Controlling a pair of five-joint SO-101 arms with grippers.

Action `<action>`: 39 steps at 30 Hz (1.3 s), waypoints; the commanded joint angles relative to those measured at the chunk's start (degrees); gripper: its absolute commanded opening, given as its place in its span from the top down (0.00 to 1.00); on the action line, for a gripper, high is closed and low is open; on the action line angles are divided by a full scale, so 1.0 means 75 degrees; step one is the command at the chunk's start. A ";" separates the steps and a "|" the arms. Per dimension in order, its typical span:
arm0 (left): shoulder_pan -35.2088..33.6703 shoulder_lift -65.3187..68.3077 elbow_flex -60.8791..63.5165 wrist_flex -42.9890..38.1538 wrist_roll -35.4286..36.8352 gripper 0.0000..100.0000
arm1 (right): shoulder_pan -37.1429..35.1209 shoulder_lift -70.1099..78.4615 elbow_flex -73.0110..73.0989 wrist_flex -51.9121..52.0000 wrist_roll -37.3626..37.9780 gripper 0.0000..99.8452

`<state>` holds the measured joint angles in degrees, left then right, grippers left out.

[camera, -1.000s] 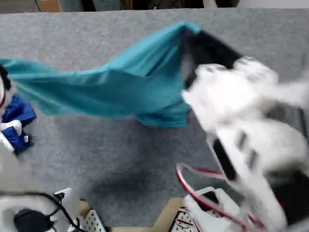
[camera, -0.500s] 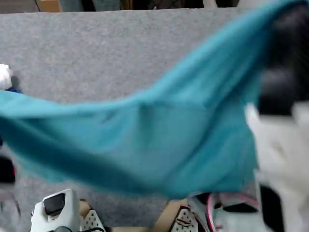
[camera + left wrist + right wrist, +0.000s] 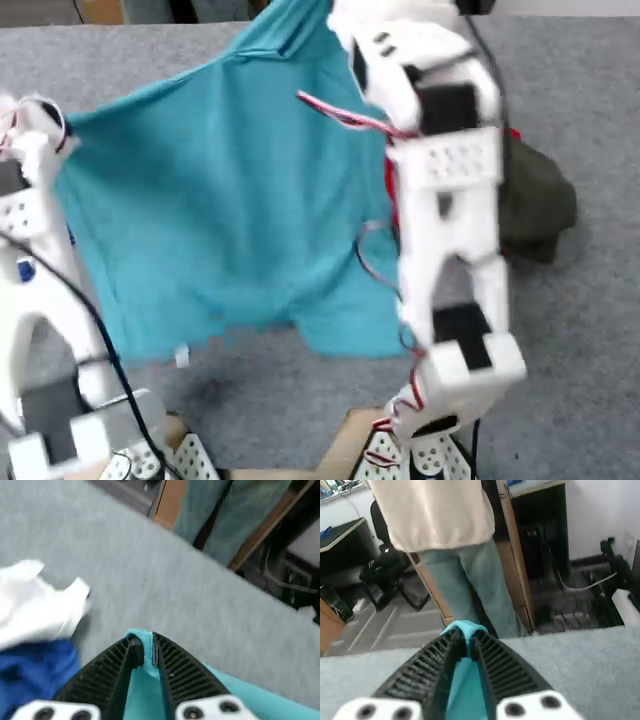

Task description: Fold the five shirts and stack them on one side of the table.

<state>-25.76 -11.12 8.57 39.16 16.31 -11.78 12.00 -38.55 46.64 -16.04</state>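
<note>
A teal shirt (image 3: 225, 210) hangs spread out above the grey table (image 3: 560, 330), held up by both arms. My left gripper (image 3: 145, 647) is shut on one upper corner of the teal shirt (image 3: 142, 645), at the left side in the high view. My right gripper (image 3: 466, 642) is shut on the other corner of the teal shirt (image 3: 465, 680), high at the back centre. A white shirt (image 3: 35, 605) and a blue shirt (image 3: 30, 670) lie crumpled on the table below the left gripper. A dark green shirt (image 3: 535, 200) lies behind the right arm (image 3: 445, 200).
The arm bases (image 3: 100, 440) stand at the table's front edge, with red cables (image 3: 345, 115) along the right arm. A person (image 3: 445, 545) stands beyond the table's far edge, touching nothing.
The teal shirt has been lowered and swung from a long drape across the table into a hanging sheet. The right arm has moved down and toward the back, the left arm has come down at the left.
</note>
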 commanded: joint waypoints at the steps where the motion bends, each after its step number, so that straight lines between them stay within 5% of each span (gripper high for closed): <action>1: 0.0182 0.1278 -0.1495 -0.0703 -0.0012 0.97 | 0.0094 0.0908 -0.0639 -0.0844 0.0059 0.99; 10: 0.0158 0.3329 -0.5152 0.2567 -0.0023 0.97 | 0.0117 0.2210 -0.3405 0.2204 0.0082 0.99; 14: 0.0287 0.3376 -0.5292 0.4243 -0.0059 0.97 | 0.0117 0.2303 -0.4120 0.4724 0.0504 0.99; 19: 0.0897 0.3423 -0.4741 0.6154 -0.1371 0.97 | 0.0129 0.2350 -0.4296 0.6646 0.1242 0.99; 26: 0.0979 0.2989 -0.2022 0.5826 -0.2403 0.97 | 0.0352 0.1975 -0.3487 0.7291 0.1664 0.99; 39: 0.0240 0.0246 0.2831 0.2895 -0.3388 0.97 | 0.0434 -0.2198 0.3815 0.7209 0.2731 0.99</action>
<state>-21.45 -4.26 27.38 63.69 -7.87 -9.76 2.51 -17.98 100.79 4.00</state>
